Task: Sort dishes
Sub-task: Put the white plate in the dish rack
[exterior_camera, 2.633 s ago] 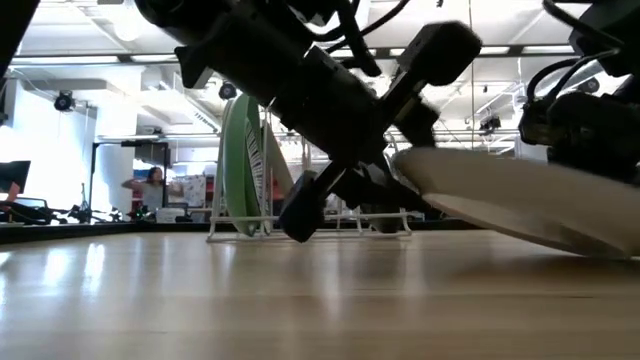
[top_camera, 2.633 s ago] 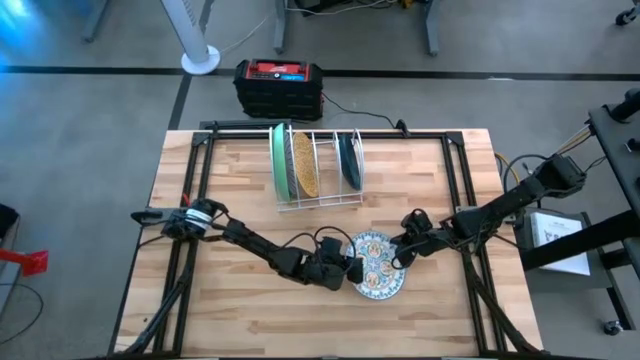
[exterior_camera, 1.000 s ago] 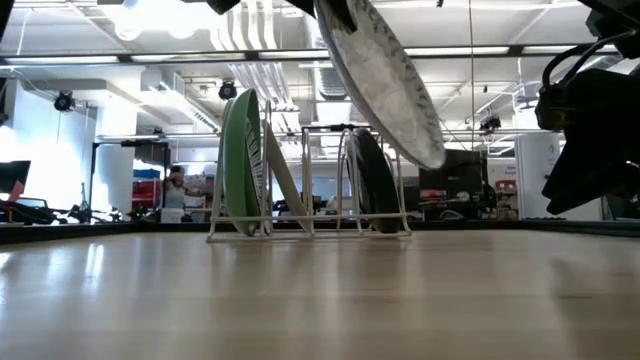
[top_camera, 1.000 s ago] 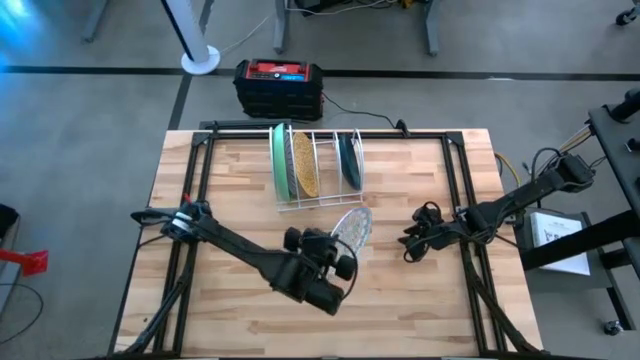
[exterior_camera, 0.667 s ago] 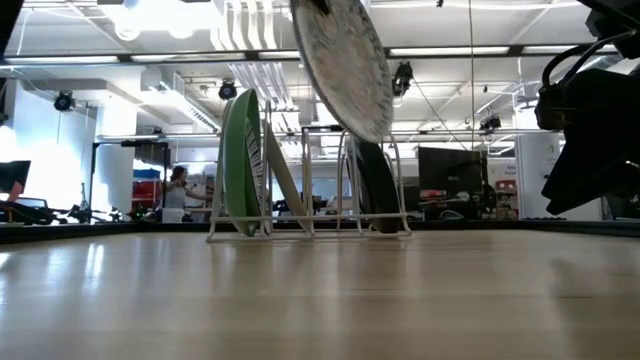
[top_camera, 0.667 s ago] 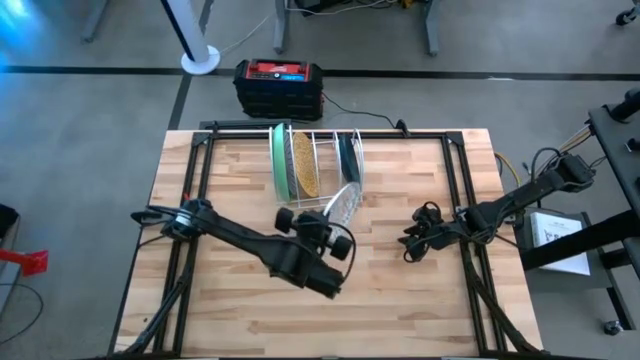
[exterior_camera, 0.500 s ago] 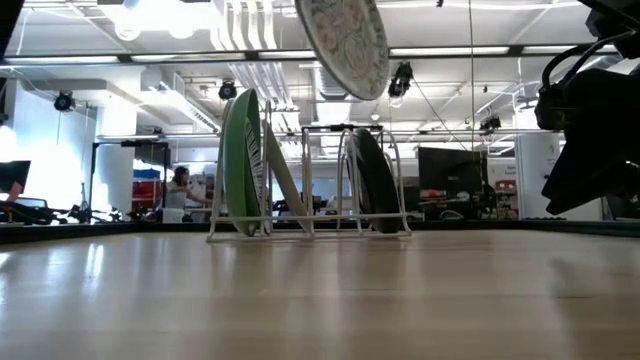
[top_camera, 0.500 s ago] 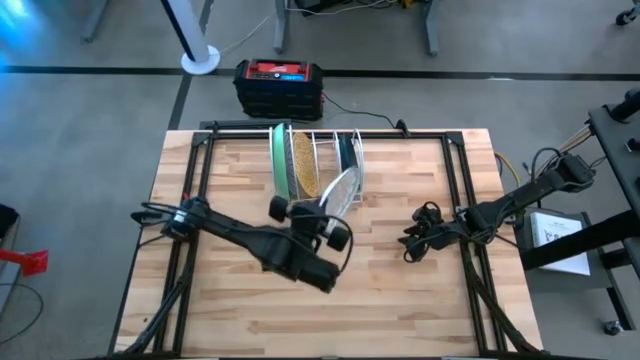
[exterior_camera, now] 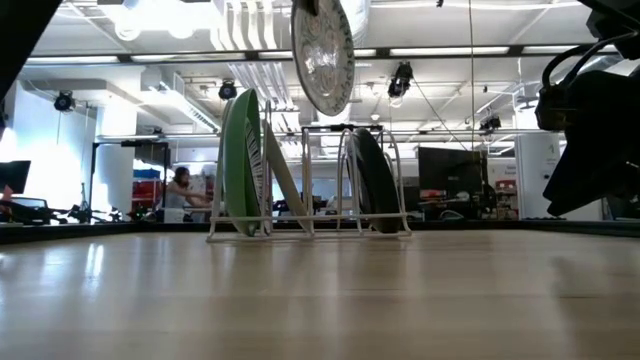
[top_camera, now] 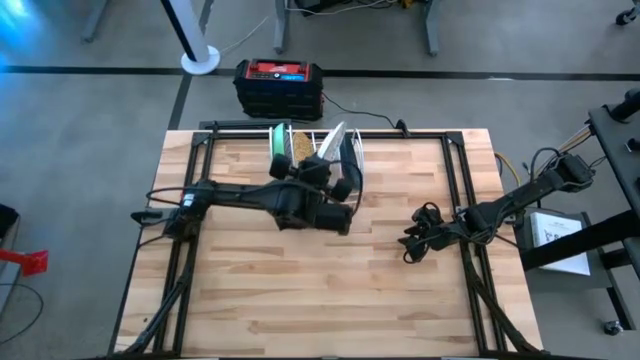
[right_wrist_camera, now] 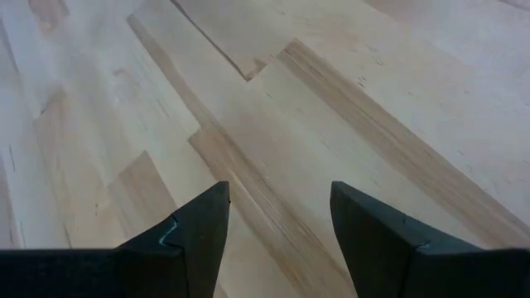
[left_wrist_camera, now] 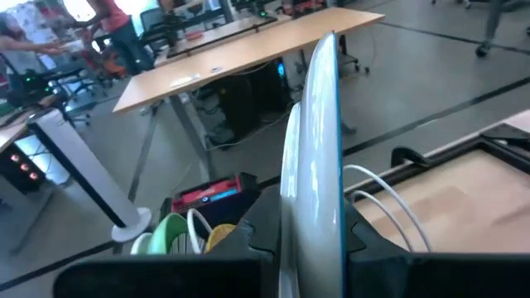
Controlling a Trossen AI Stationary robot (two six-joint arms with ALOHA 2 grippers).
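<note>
Above white wire rack (top_camera: pixel 318 160), floral plate (exterior_camera: pixel 322 52) was held on edge by left gripper (top_camera: pixel 335 170), jaws clamped on rim, presumably for lowering into free slot between mustard plate (exterior_camera: pixel 285 180) and teal plate (exterior_camera: pixel 372 180). Green plate (exterior_camera: pixel 240 165) was racked at end. Right gripper (right_wrist_camera: pixel 277 228) was parked, wide open and empty, over bare table (top_camera: pixel 420 290).

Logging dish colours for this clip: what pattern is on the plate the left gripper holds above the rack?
White plate with a blue floral pattern, clearest in the low view.

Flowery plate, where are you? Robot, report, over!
Left gripper shut on floral plate, held on edge above the wire rack. Right gripper open, empty, low over the table. Nothing blocking the rack's middle slots.
</note>
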